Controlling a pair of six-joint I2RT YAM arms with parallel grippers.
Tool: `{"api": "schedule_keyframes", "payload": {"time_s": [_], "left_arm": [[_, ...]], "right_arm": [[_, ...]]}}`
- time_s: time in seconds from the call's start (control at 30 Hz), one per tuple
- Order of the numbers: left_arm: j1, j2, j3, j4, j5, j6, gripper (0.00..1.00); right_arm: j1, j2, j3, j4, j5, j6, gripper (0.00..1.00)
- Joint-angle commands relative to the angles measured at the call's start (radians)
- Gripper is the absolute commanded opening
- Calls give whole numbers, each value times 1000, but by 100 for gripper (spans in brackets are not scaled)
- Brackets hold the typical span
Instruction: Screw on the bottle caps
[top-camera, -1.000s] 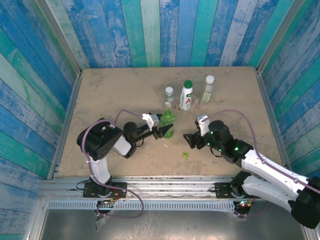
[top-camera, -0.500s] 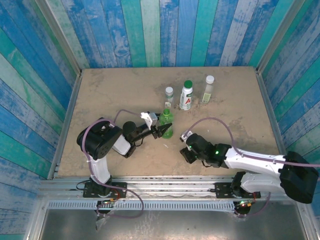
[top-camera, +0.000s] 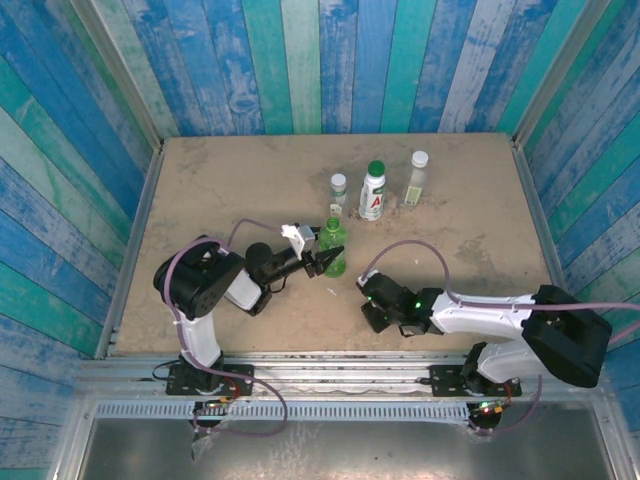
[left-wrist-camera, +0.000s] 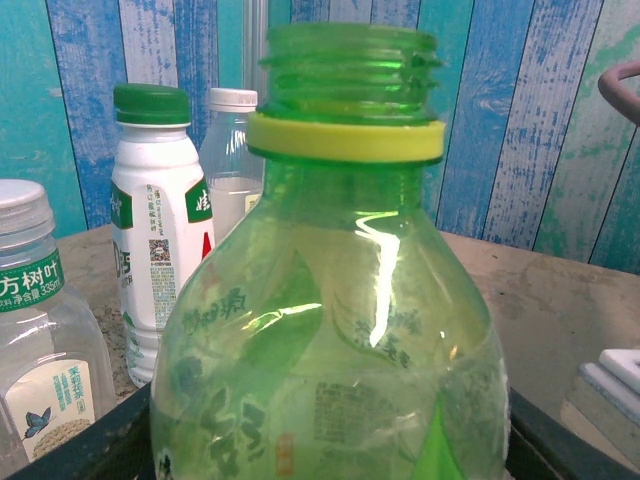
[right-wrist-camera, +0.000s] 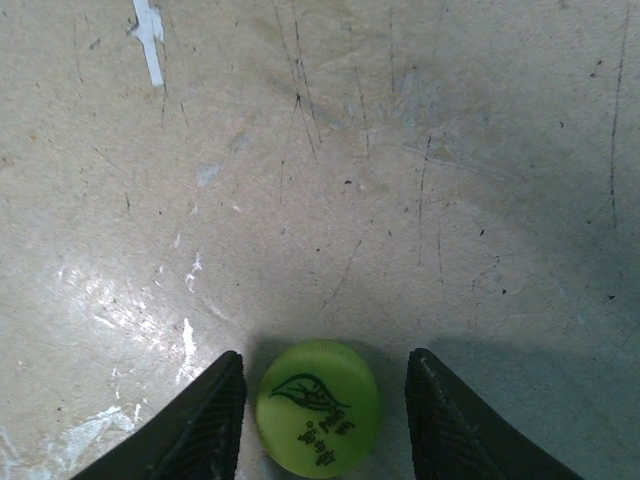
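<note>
Status: my left gripper (top-camera: 325, 262) is clamped on the green bottle (left-wrist-camera: 330, 330), high on the body, with a finger on each side. The bottle stands upright on the tabletop (top-camera: 230, 180). Its threaded neck is open, with a yellow-green ring just under the thread.

My right gripper (right-wrist-camera: 325, 358) is down at the tabletop, to the near right of the green bottle. Its fingers are apart, one on each side of the yellow-green cap (right-wrist-camera: 317, 405). The cap lies flat between them, leaf print up. One finger is almost at the cap's rim and there is a clear gap at the other, so the cap is not gripped.

Beyond the green bottle, three more bottles stand in a row, all upright and capped:
- short clear bottle (top-camera: 339, 190) — directly behind the green bottle and nearest to it
- white bottle (top-camera: 373, 197) with a red-and-green label — just right of the short one, dark green cap (top-camera: 376, 167) on
- tall clear bottle (top-camera: 416, 182) — further right again

Both clear bottles carry white caps (top-camera: 420, 157).

A small white fleck (right-wrist-camera: 150, 35) lies on the tabletop on the near side of the green bottle, well apart from the yellow-green cap.
</note>
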Motion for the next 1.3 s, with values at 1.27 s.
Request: {"api": "schedule_keyframes", "payload": {"time_s": [1.27], "left_arm": [[2, 23, 15, 39, 89, 46, 67]], "right_arm": [[-14, -194, 425, -209, 123, -167, 25]]}}
